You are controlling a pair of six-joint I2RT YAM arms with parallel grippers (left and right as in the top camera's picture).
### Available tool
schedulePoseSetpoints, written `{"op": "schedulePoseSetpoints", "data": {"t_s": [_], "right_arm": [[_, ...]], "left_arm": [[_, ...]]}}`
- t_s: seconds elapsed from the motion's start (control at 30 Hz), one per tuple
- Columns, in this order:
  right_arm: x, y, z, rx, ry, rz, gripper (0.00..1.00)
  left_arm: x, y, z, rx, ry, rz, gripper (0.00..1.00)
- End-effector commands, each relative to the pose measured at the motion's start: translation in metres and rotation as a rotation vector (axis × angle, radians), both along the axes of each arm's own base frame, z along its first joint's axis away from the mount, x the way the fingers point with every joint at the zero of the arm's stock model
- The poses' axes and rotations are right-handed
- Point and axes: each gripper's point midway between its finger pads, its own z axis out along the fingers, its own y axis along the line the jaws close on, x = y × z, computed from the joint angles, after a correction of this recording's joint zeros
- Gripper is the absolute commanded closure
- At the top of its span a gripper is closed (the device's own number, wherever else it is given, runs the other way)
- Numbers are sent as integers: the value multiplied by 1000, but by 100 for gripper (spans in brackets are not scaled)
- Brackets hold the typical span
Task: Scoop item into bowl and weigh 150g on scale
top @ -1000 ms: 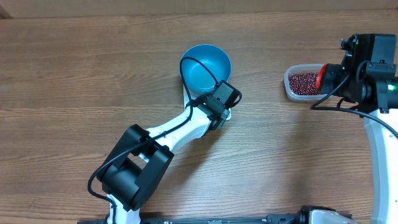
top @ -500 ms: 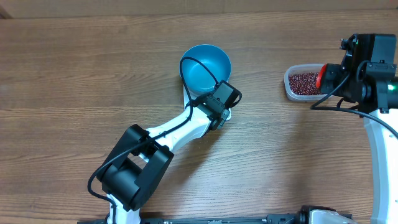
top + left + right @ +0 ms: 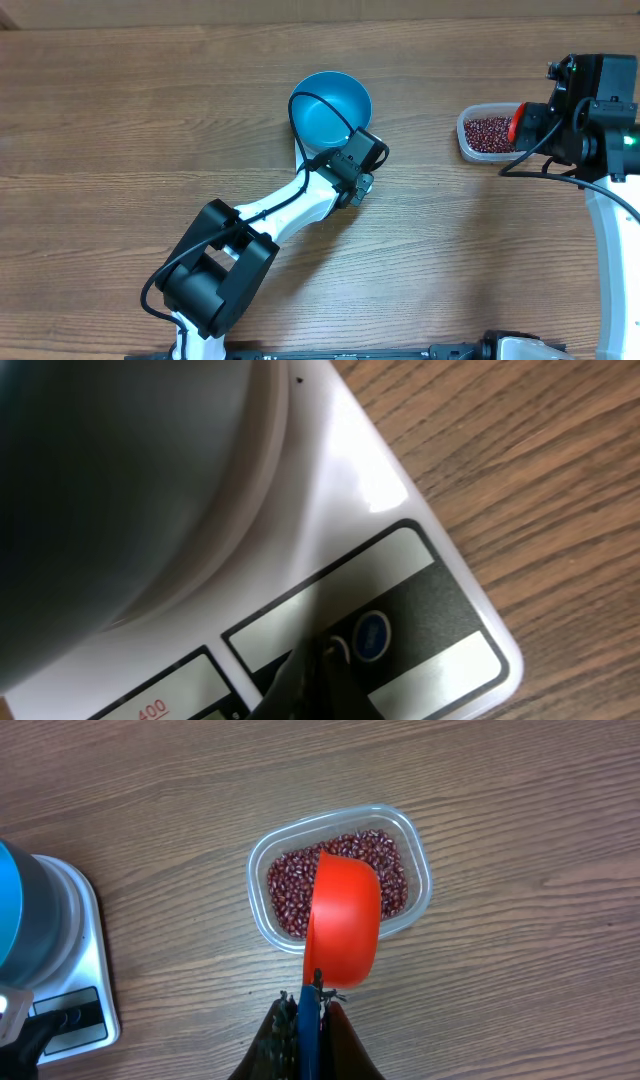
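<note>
- My left gripper (image 3: 312, 660) was shut, tip at the flat shiny white scale (image 3: 390, 490).
- Smooth round blue bowl (image 3: 330, 105) sat on it.
- My right gripper (image 3: 310, 1015) pinched red scoop (image 3: 343, 925), pointing fwd over beans (image 3: 285, 895) in clear tub (image 3: 422, 870).

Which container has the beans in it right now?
The clear plastic tub, where the right claw holds the orange-red scoop. The blue bowl on the white scale shows only bare blue inside.
</note>
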Motion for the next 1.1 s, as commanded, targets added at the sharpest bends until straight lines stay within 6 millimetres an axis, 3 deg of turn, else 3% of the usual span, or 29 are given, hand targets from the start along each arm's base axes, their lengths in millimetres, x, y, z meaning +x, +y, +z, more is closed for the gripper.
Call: {"op": "schedulePoseSetpoints", "data": {"t_s": [0.0, 0.13, 0.23, 0.5, 0.53, 0.57, 0.63, 0.77, 1.07], "right_arm": [[6, 0, 13, -4, -39, 2, 96], [6, 0, 13, -4, -39, 2, 97], [6, 0, 13, -4, -40, 2, 96], [6, 0, 13, -4, -40, 2, 96], [6, 0, 13, -4, -40, 2, 96], [6, 0, 13, -4, -40, 2, 96], [6, 0, 13, -4, -40, 2, 96], [6, 0, 13, -3, -39, 2, 96], [6, 0, 13, -3, -39, 2, 96]], "left_arm": [[-2, -5, 2, -22, 14, -5, 96], [-5, -2, 1, -10, 27, -6, 96], [-4, 1, 12, 0, 21, 1, 96], [5, 7, 104, -82, -160, 34, 95], [4, 8, 116, -97, -177, 35, 88], [3, 9, 124, -108, -188, 35, 72], [-2, 11, 139, -126, -202, 33, 3], [-13, 15, 148, -140, -180, 17, 0], [-23, 23, 139, -96, -130, 16, 0]]}}
